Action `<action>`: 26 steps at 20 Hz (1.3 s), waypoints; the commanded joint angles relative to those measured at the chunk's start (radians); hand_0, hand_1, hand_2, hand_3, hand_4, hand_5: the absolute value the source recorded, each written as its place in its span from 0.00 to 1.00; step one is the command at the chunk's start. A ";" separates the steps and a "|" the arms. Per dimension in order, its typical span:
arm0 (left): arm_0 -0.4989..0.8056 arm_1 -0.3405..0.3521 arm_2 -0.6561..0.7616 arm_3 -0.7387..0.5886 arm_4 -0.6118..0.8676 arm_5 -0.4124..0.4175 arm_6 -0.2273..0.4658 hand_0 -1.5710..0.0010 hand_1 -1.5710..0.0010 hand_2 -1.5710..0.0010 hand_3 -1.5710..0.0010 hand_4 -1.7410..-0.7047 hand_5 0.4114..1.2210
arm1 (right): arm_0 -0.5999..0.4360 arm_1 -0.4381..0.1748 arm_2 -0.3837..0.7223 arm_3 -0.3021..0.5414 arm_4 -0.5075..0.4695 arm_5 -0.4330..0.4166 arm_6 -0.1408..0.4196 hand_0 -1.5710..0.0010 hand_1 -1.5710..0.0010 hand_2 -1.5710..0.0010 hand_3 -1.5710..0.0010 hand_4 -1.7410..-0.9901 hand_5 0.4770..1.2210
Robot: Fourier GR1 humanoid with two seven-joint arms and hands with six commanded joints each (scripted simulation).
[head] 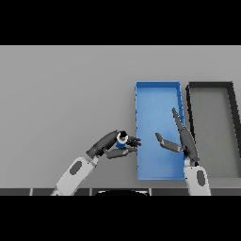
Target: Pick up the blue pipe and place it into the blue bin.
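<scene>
— While we look down at the grey table (66, 94), we see our left hand (109, 144) at about seven o'clock from the middle, its fingers and thumb curled round the blue pipe (121, 140). What do we make of the grip?

— We count it a pinch: the small pipe sits between the thumb below and the fingers above, with its pale, dark-centred end facing up at us. Our fingertips reach the left wall of the blue bin (157, 96), and the pipe is just beside that wall, outside it.

— And our right hand (182, 141)?

— We find it at about four o'clock, over the blue bin's right part. Its fingers are straight and spread, pointing toward twelve o'clock, the thumb stuck out toward nine o'clock. It holds nothing.

— What lies in the containers?

— We see only the blue floor in the blue bin, apart from our own right hand above it. The dark bin (210, 85) stands just beside it toward three o'clock, and we see only its grey floor.
</scene>
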 commanded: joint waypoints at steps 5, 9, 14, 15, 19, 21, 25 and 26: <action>0.004 -0.006 0.014 0.007 -0.025 -0.014 -0.020 0.00 0.00 0.00 0.00 0.26 1.00 | -0.031 -0.020 -0.032 -0.069 -0.186 0.119 -0.102 1.00 0.99 0.98 1.00 0.75 0.15; -0.003 -0.015 0.025 -0.018 -0.027 -0.026 0.017 0.00 0.00 0.00 0.00 0.26 1.00 | -0.093 -0.124 -0.020 -0.198 -0.317 0.238 0.014 1.00 1.00 0.99 1.00 0.76 0.14; 0.016 -0.020 0.029 -0.024 -0.055 -0.038 0.017 0.00 0.00 0.00 0.00 0.26 1.00 | -0.163 -0.211 0.065 -0.330 -0.356 0.334 0.128 1.00 1.00 1.00 1.00 0.69 0.08; 0.017 -0.021 0.028 -0.026 -0.066 -0.040 0.012 0.00 0.00 0.00 0.00 0.26 1.00 | -0.179 -0.211 0.086 -0.337 -0.355 0.347 0.140 1.00 1.00 1.00 1.00 0.68 0.07; 0.009 -0.041 0.039 -0.010 -0.074 -0.058 0.031 0.00 0.00 0.00 0.00 0.26 1.00 | -0.256 -0.208 0.142 -0.358 -0.402 0.373 0.231 1.00 1.00 1.00 1.00 0.66 0.06; 0.004 -0.048 0.046 -0.014 -0.078 -0.063 0.034 0.00 0.00 0.00 0.00 0.26 1.00 | -0.294 -0.196 0.173 -0.347 -0.443 0.391 0.290 1.00 1.00 1.00 1.00 0.68 0.06; 0.010 -0.054 0.060 -0.005 -0.079 -0.093 0.035 0.00 0.00 0.00 0.00 0.26 1.00 | -0.387 -0.155 0.232 -0.297 -0.449 0.419 0.353 1.00 1.00 1.00 1.00 0.71 0.05; 0.019 -0.050 0.063 0.004 -0.081 -0.104 0.011 0.00 0.00 0.00 0.00 0.26 1.00 | -0.409 -0.142 0.247 -0.281 -0.443 0.426 0.360 1.00 1.00 1.00 1.00 0.72 0.05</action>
